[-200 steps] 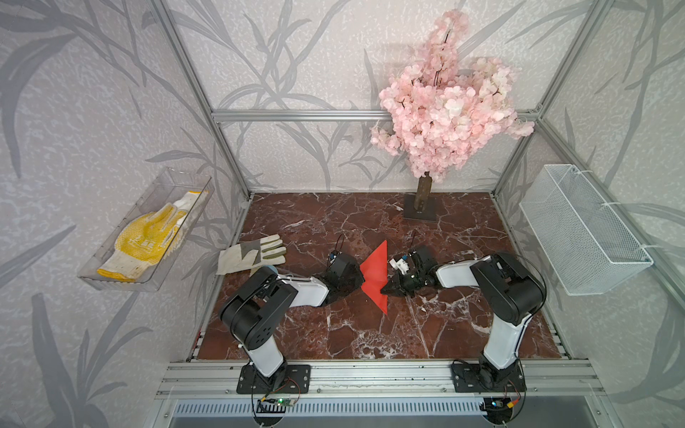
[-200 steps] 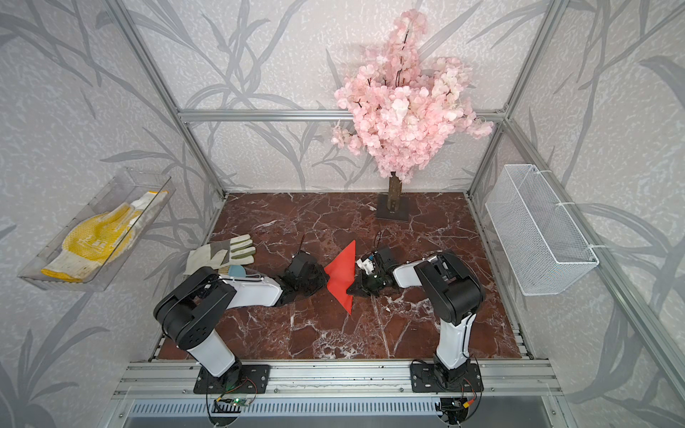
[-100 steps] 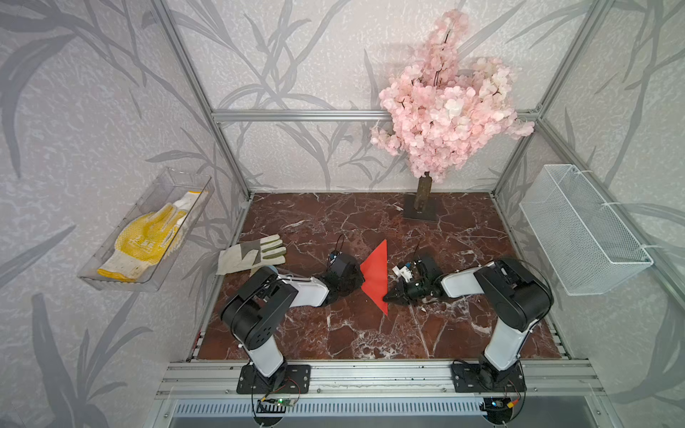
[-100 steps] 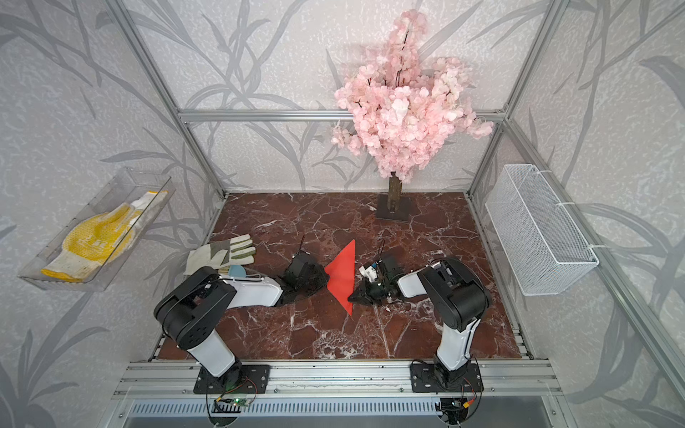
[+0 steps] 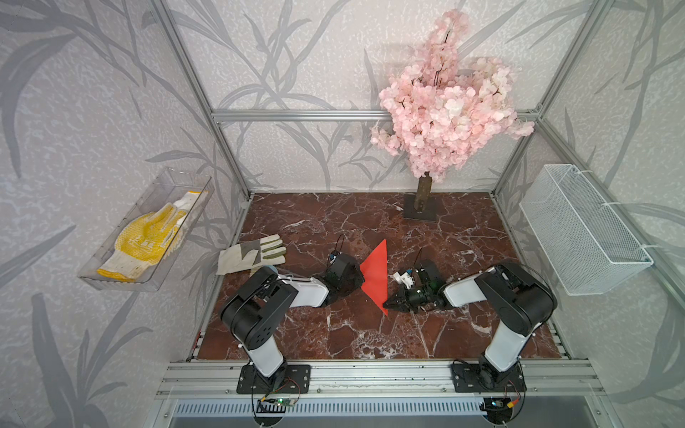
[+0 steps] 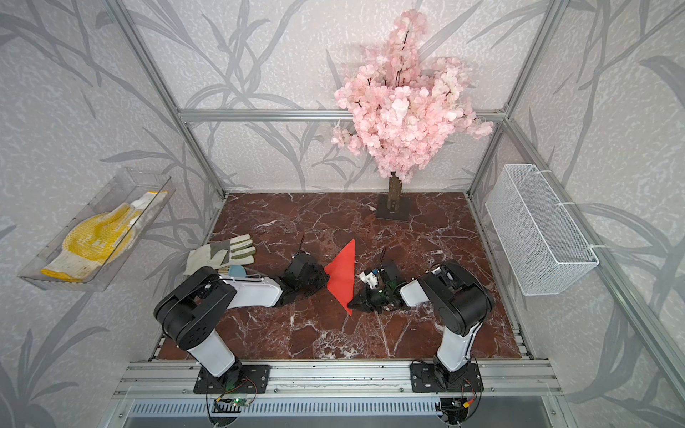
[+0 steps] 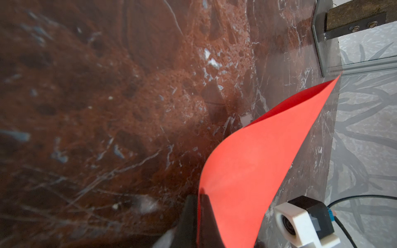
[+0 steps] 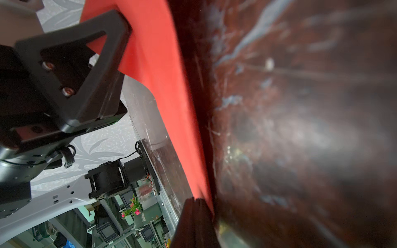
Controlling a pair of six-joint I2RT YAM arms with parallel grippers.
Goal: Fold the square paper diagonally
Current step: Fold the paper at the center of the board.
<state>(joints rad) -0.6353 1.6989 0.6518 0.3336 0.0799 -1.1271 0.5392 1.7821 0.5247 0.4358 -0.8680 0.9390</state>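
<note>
The square paper [image 5: 376, 278] [image 6: 343, 276] is a bright red-orange triangle on the marble floor in both top views, its long straight edge facing right. My left gripper [image 5: 360, 276] [image 6: 326, 276] is shut on the triangle's left corner. In the left wrist view the black jaws [image 7: 198, 199] pinch the sheet [image 7: 257, 161], which curves up off the floor. My right gripper [image 5: 385, 304] [image 6: 350, 304] is shut, with nothing between its jaws. Its tip [image 8: 196, 203] rests against the paper's [image 8: 161, 85] long edge by the near corner.
A pale grey-white work glove [image 5: 252, 254] lies at the left of the floor. A pink blossom tree [image 5: 444, 103] stands on a base [image 5: 420, 215] at the back. A clear tray [image 5: 122, 274] holding a yellow glove hangs on the left wall, a white wire basket [image 5: 578, 229] on the right.
My shut right gripper has slid along the paper's long edge from about its middle toward the near corner. The left gripper has held its corner still.
</note>
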